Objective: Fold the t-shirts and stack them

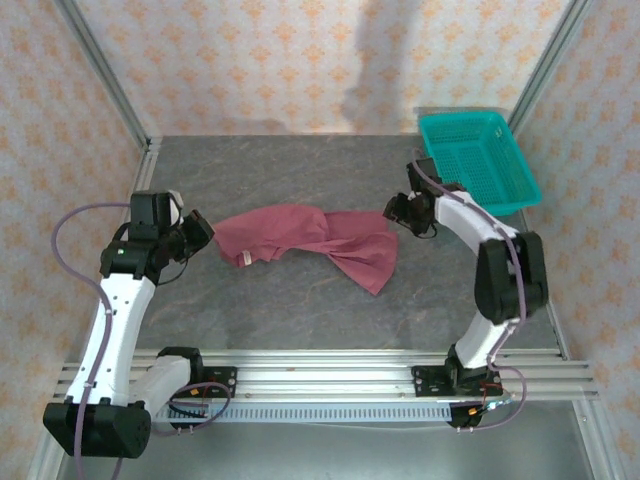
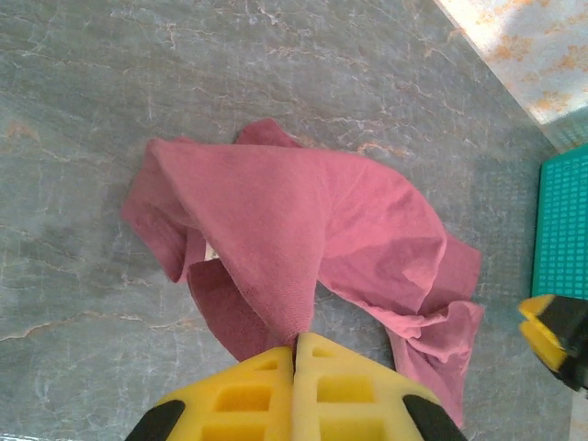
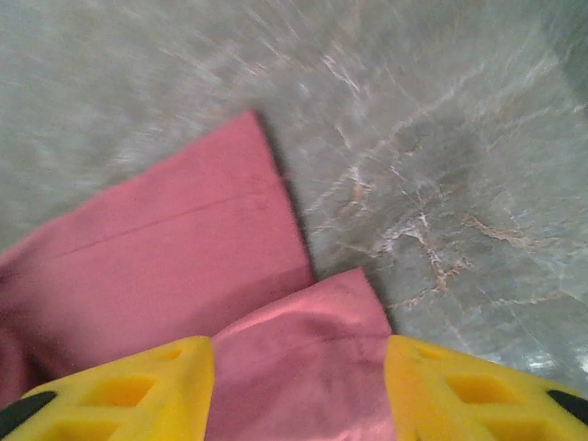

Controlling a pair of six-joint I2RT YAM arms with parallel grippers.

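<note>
A maroon t-shirt (image 1: 300, 240) lies crumpled and stretched sideways across the middle of the grey table. My left gripper (image 1: 207, 232) is at its left end, shut on a pinch of the fabric. In the left wrist view the cloth (image 2: 303, 211) rises in a taut fold into the closed yellow fingers (image 2: 248, 395). My right gripper (image 1: 392, 213) stands at the shirt's right end with its jaws apart. In the right wrist view a corner of the t-shirt (image 3: 165, 257) lies between and below the spread fingers (image 3: 138, 386), which do not press on it.
A teal mesh basket (image 1: 480, 160) stands at the back right corner, just behind the right arm, and its edge (image 2: 562, 230) is in the left wrist view. Patterned walls close the table on three sides. Bare grey tabletop (image 1: 300, 170) lies behind and in front of the shirt.
</note>
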